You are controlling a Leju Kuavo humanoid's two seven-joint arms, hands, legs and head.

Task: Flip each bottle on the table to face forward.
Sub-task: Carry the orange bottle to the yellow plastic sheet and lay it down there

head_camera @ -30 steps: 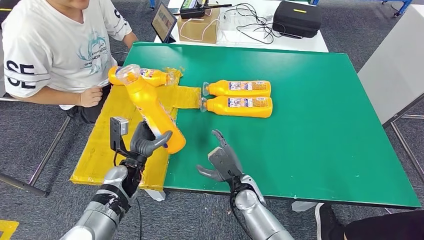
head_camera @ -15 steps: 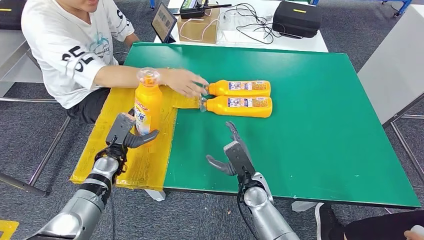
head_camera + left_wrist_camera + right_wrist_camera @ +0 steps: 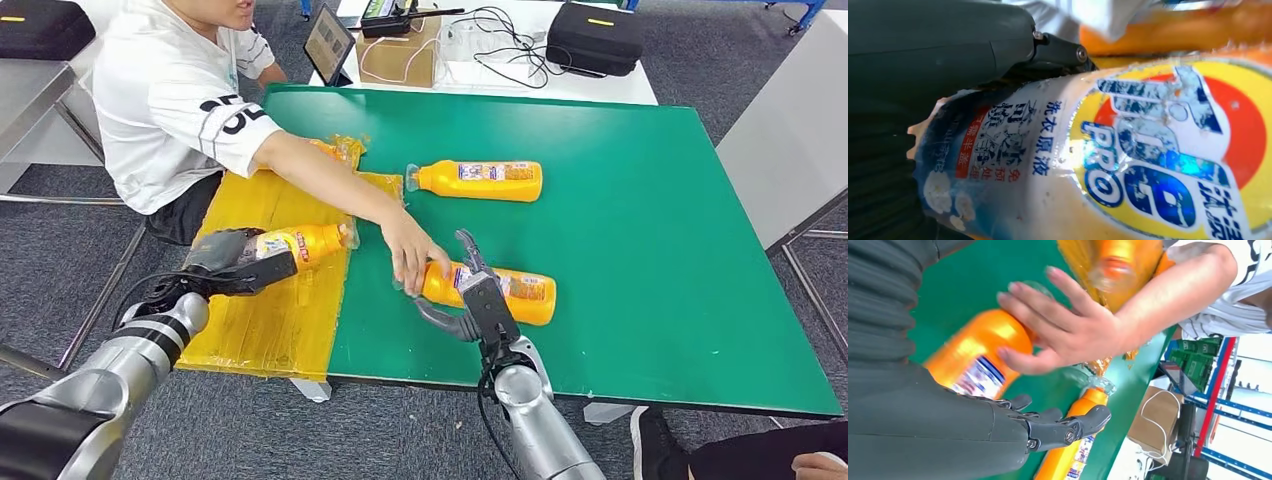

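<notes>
The fingers [image 3: 262, 272] of the left hand [image 3: 228, 262] are wrapped around an orange bottle [image 3: 300, 243] lying on its side over the yellow mat [image 3: 262, 330], label up and cap pointing toward the green desk [image 3: 640, 220]. The right hand [image 3: 480, 300] hovers with fingers spread, holding nothing, right at a second bottle [image 3: 515, 292] on the green surface, which a person's hand [image 3: 415, 262] grips at the neck. A third bottle [image 3: 478, 179] lies farther back, well apart from both hands.

To finish this flip well, the left hand should probably set its bottle flat and release only once it rests label up. The right should wait until the person's hand clears, then close around the middle of the near bottle.
</notes>
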